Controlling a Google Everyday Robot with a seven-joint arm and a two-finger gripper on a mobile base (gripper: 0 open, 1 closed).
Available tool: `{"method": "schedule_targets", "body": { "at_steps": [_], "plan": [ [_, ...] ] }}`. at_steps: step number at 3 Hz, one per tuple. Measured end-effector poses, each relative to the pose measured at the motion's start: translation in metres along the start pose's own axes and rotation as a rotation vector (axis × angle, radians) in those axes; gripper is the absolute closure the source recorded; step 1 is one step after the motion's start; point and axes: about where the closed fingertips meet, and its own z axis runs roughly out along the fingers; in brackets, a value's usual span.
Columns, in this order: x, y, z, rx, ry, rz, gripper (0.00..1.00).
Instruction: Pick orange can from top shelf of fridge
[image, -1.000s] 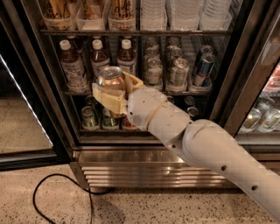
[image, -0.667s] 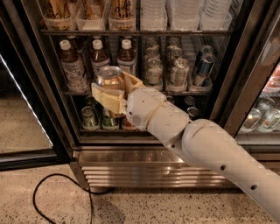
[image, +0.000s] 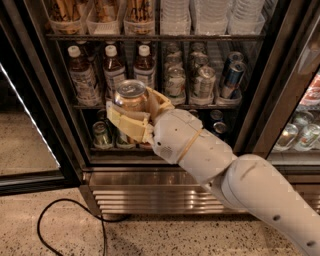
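Note:
My gripper (image: 131, 109) is shut on the orange can (image: 131, 98), an amber can with a silver pull-tab lid. It holds the can upright in front of the fridge (image: 260, 100), level with the middle rack. Cream fingers (image: 125, 124) wrap the can's lower body. The white arm reaches in from the lower right. The top shelf (image: 155, 37) is the dark wire rack near the top of the view, carrying clear tubs and white containers. The can is well below it and outside the racks.
Brown-liquid bottles with white caps (image: 82, 75) stand on the middle rack at left, silver and blue cans (image: 205, 80) at right. Green cans (image: 101, 134) sit on the lower rack. A black cable (image: 65, 220) lies on the floor. The open glass door (image: 25, 115) is at left.
The gripper and the can have shifted slightly to the right and down. The grip on the can is unchanged.

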Motion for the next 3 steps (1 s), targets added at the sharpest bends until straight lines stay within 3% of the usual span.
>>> {"method": "schedule_targets", "body": {
  "at_steps": [1, 2, 3],
  "plan": [
    [-0.043, 0.045, -0.042, -0.030, -0.111, -0.002, 1.00],
    [-0.064, 0.059, -0.048, -0.039, -0.142, -0.025, 1.00],
    [-0.062, 0.058, -0.048, -0.039, -0.139, -0.023, 1.00]
  ]
}}
